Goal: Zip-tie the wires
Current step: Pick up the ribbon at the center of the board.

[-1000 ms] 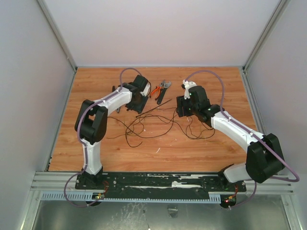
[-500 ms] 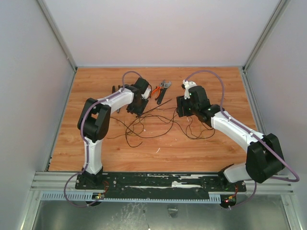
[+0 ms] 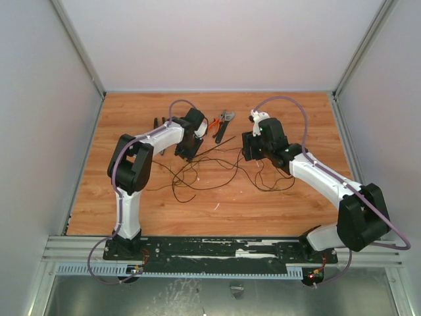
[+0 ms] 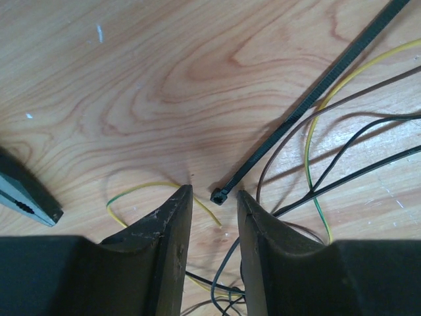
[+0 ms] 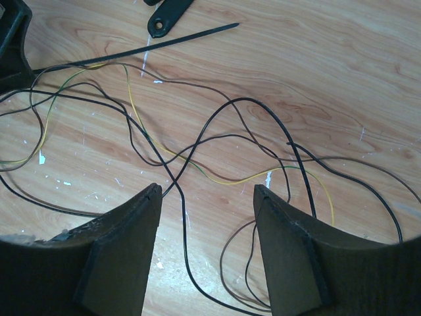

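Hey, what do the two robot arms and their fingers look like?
The left arm and right arm match: white links between bulky black joints. A thin lilac cable loops along each arm. The fingers are dark, flat wedges that taper to the tips, with scuffed, pale-worn edges.

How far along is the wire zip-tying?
Done: nothing; the thin looping wires lie loose on the wooden table. In hand: the left gripper, jaws open, flanks the head of the stiff black plastic zip tie, not gripping. The right gripper hovers open above the wires. Left: grasp, wrap, cinch.
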Available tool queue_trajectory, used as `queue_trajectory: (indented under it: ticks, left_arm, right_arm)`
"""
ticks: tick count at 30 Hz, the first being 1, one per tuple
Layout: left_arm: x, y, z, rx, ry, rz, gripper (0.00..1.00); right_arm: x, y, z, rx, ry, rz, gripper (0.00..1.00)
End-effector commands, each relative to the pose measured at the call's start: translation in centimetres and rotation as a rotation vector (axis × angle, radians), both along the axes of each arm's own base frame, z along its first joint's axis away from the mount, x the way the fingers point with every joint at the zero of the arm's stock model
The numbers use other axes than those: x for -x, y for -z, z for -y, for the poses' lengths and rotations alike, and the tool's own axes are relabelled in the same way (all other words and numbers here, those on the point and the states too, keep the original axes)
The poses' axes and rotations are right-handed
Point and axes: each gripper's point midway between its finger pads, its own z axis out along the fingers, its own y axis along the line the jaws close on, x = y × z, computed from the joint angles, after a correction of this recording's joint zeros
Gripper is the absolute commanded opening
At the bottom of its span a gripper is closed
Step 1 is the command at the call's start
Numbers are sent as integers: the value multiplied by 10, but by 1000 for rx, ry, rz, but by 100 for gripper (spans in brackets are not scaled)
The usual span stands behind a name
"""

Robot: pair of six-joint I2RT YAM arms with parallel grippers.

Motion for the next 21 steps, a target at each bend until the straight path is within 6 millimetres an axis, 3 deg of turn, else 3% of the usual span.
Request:
queue_trajectory:
  ticks: [1, 11, 21]
  left_arm:
    - [8, 9, 6, 13, 46, -51, 38]
    - [16, 17, 9, 28, 74, -96, 32]
    - [17, 14, 6, 17, 68, -91, 20]
  right_arm:
    - [-2, -4, -1, 2, -2, 22, 59]
    - [-2, -3, -2, 1, -2, 18, 59]
    - [-2, -3, -2, 0, -2, 18, 59]
